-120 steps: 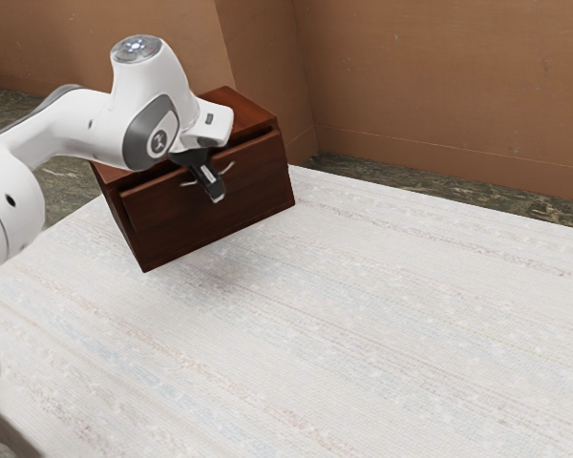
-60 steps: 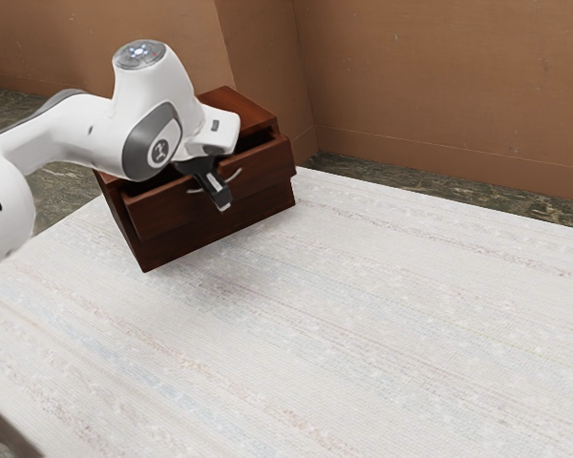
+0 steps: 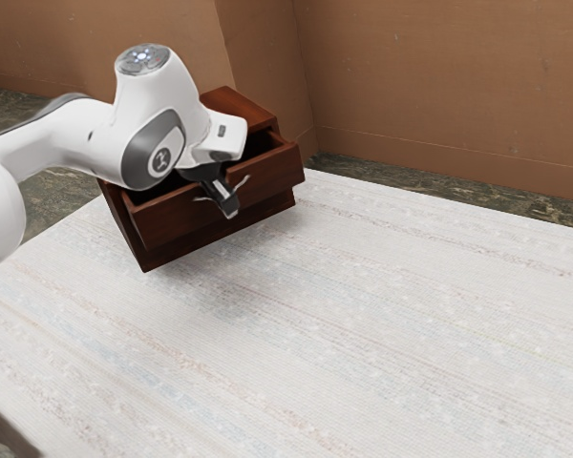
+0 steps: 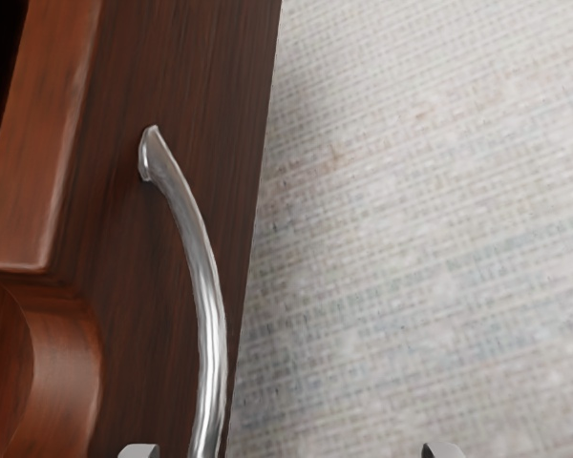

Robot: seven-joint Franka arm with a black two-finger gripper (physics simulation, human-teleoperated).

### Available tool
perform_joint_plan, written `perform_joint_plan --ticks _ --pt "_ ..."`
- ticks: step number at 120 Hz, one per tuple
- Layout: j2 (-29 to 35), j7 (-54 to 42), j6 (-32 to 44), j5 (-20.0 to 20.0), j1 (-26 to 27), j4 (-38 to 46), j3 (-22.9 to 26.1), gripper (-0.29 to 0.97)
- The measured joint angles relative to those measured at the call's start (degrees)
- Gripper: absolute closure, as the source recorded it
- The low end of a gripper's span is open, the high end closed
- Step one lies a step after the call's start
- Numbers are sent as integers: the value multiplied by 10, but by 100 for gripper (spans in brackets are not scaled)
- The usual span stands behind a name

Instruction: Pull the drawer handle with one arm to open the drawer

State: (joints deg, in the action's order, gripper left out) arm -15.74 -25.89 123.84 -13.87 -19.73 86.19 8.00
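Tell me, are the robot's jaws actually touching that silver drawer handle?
Cannot tell. The wrist view shows the handle running between the jaws, close beside one, but the frame's edge cuts off where they would meet.

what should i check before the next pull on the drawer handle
1. Drawer out of the cabinet: ok, partly open, with a dark gap behind its front.
2. Handle within the hand: ok, the bar runs between the fingertips.
3. Fingers closed on the handle: not ok, they stand wide apart, with the bar near one of them.
4. Pull path over the table: ok, no object lies ahead of the drawer front.
5. Travel left in the drawer: cannot tell.
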Motion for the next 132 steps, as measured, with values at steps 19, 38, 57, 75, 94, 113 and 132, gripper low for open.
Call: perform_joint_plan --ticks 19,38,57,75,94,113,132 --pt "13 12 7 1 5 20 1 33" --pt "25 24 13 2 7 35 1 39" --pt "31 38 17 2 16 48 0 30" --pt "42 52 20 4 21 61 0 34" --pt "57 68 22 5 26 74 0 46" --pt "62 84 25 2 30 84 1 44" --pt "66 99 34 2 32 92 0 39"
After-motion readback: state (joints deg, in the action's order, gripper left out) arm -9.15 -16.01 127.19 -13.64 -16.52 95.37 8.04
